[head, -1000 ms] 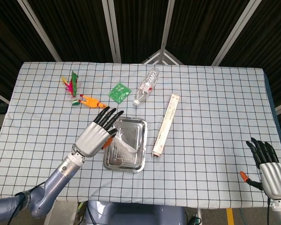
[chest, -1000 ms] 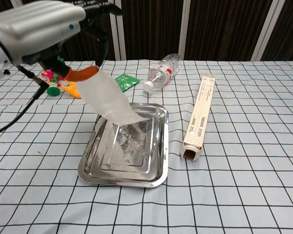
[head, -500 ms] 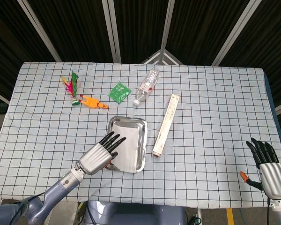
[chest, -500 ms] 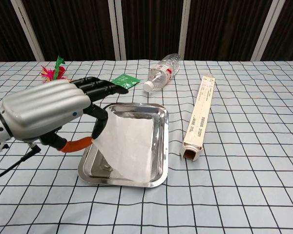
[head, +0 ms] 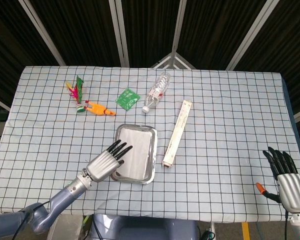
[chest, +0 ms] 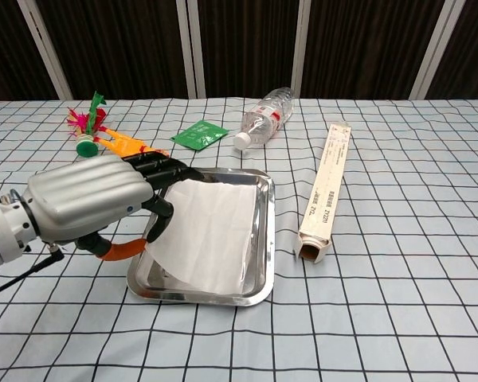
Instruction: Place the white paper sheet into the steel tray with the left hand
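Observation:
The steel tray point(head: 151, 158) point(chest: 263, 239) sits near the table's middle. The white paper sheet point(head: 139, 150) point(chest: 213, 229) lies across it and covers most of its floor. My left hand point(head: 107, 163) point(chest: 92, 204) is low at the tray's near-left edge. It still pinches the sheet's left edge between thumb and fingers, which holds that edge slightly raised. The right hand point(head: 286, 178) is held above the table's near right corner, far from the tray, fingers apart and holding nothing; only the head view shows it.
A long cardboard box point(head: 177, 132) point(chest: 327, 191) lies just right of the tray. Behind the tray are a clear bottle point(head: 156, 92) point(chest: 264, 115) and a green packet point(head: 127, 98) point(chest: 195, 134). A feather shuttlecock point(head: 76, 92) and an orange toy point(head: 99, 108) lie at the far left.
The left hand came down from above the tray to its near-left edge, bringing the hanging sheet down until it lies nearly flat in the tray. The right hand has not moved.

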`<state>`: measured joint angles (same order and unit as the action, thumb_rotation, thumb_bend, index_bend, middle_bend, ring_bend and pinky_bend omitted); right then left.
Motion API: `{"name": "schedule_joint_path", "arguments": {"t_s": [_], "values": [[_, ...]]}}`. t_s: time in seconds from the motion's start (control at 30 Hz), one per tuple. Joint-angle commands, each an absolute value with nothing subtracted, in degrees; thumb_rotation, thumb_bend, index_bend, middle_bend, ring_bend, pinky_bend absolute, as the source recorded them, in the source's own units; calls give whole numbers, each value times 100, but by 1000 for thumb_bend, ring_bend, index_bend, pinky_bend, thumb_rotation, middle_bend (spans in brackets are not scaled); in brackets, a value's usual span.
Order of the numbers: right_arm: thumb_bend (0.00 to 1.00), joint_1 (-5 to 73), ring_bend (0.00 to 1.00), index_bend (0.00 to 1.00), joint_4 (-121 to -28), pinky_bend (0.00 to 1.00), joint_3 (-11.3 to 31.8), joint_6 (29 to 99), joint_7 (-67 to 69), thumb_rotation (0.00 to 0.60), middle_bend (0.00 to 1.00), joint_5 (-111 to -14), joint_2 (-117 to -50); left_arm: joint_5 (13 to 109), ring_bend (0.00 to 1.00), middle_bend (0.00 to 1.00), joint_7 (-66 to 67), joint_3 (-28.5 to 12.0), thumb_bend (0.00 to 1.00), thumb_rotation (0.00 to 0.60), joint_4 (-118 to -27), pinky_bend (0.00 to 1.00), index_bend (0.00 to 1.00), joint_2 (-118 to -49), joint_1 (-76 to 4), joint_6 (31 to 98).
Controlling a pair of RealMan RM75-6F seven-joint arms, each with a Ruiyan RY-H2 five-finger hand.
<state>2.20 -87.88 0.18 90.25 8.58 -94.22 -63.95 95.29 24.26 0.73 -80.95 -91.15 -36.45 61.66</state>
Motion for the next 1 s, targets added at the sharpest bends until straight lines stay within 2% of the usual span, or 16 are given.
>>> {"name": "schedule_joint_path", "arguments": {"t_s": [0.03, 0.33, 0.43, 0.53, 0.7, 0.8, 1.0], "values": [[290, 221, 0, 0, -8785, 0, 18, 9023, 870, 600, 0, -9421, -6394, 9485, 0, 21, 2470, 53, 483, 600, -8040, 0, 581, -9163, -3665, 6123], [290, 221, 0, 0, -8787, 0, 12, 9033, 886, 600, 0, -9443, -6390, 9399, 0, 14, 2546, 66, 481, 600, -7942, 0, 578, -9281, -3694, 6029], [291, 220, 0, 0, -8788, 0, 13, 9033, 888, 600, 0, -9439, -6388, 9410, 0, 7, 2528, 80, 442, 600, -7948, 0, 565, -9277, -3697, 6040], [290, 220, 0, 0, -8787, 0, 14, 9033, 884, 600, 0, -9439, -6389, 9401, 0, 0, 2530, 80, 359, 600, -7958, 0, 476, -9244, -3683, 6075], [290, 221, 0, 0, -8788, 0, 14, 9029, 875, 600, 0, -9437, -6392, 9398, 0, 0, 2476, 107, 265, 600, -8003, 0, 217, -9087, -3670, 6098], [291, 222, 0, 0, -8790, 0, 11, 9017, 868, 600, 0, -9431, -6389, 9419, 0, 0, 2378, 152, 240, 600, -8058, 0, 87, -8926, -3679, 6075], [291, 221, 0, 0, -8798, 0, 10, 9012, 840, 600, 0, -9428, -6396, 9449, 0, 0, 2127, 206, 222, 600, -8188, 0, 29, -8750, -3634, 6164]]}}
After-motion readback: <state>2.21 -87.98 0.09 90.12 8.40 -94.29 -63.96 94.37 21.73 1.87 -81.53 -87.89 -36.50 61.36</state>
